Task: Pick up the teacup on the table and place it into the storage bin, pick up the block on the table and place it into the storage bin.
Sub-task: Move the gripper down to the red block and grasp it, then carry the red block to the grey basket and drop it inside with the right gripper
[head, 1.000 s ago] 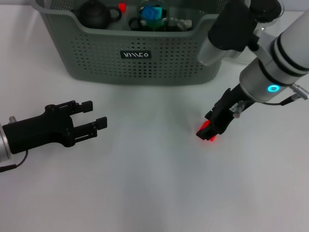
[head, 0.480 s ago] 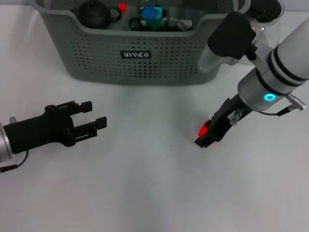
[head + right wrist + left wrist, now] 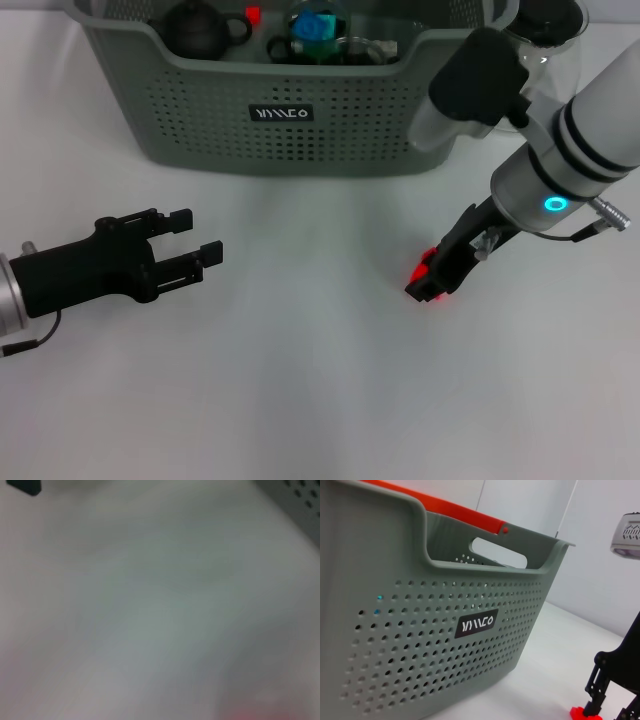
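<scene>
Head view shows the right gripper lowered to the white table with its dark fingers around a small red block; the block glows between and beside the fingertips, resting on the table surface, to the robot's right of centre and near the front right corner of the storage bin. Whether the fingers press the block or only straddle it cannot be told. A ring light shines cyan on the right arm's wrist.

The left gripper hovers low over the table on the robot's left, well apart from the block, its two black fingers apart with nothing between them.

The grey-green perforated bin stands at the far side of the table. Its front wall bears a small black label with white lettering; in the left wrist view the label reads roughly "YIMCO", though the letters are stylised. Inside the bin lie a dark teapot, a small red piece and a blue item under something clear.

In the left wrist view an orange-red strip runs behind the bin's rim, and the red block shows under the right gripper's fingers.
</scene>
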You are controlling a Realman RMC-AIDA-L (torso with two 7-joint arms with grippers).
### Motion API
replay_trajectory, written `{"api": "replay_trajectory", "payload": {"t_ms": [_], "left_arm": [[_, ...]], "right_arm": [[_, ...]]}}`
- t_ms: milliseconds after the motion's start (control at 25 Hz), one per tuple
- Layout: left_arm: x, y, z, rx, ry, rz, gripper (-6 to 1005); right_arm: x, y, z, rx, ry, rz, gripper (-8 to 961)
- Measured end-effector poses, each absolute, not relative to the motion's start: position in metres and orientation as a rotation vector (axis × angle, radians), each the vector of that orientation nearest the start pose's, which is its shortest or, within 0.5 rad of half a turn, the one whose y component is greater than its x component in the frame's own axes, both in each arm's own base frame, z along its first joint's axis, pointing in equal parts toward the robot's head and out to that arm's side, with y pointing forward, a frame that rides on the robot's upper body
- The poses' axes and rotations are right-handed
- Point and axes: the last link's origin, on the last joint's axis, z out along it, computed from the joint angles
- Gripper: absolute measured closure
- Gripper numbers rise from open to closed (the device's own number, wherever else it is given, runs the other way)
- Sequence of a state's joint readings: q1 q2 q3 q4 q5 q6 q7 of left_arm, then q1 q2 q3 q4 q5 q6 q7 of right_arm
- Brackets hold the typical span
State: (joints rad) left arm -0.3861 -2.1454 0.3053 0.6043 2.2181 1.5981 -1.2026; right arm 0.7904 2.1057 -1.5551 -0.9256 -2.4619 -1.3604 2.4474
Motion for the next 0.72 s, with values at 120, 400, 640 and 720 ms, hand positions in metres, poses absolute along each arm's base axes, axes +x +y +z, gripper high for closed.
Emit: {"api": "replay_trajectory", "payload": {"t_ms": [120, 400, 640, 720], "left_arm": [[-0.327, 0.266, -0.01, -2.508, -0.82, -0.723, 336], [-0.327, 0.266, -0.01, -2.508, -0.82, -0.724, 336], [-0.329, 0.265, -0.01, -2.499, -0.827, -0.725, 336], [-0.329, 0.265, -0.009, -2.497, -0.828, -0.726, 336]], "right_arm": [[0.175, 0.353, -0.087, -2.829, 0.778, -0.642, 534], [0.178, 0.355, -0.087, -2.804, 0.817, -0.636, 681], [0.161, 0.358, -0.062, -2.813, 0.817, -0.499, 738], [0.145, 0.356, -0.039, -2.837, 0.799, -0.361, 747]]}}
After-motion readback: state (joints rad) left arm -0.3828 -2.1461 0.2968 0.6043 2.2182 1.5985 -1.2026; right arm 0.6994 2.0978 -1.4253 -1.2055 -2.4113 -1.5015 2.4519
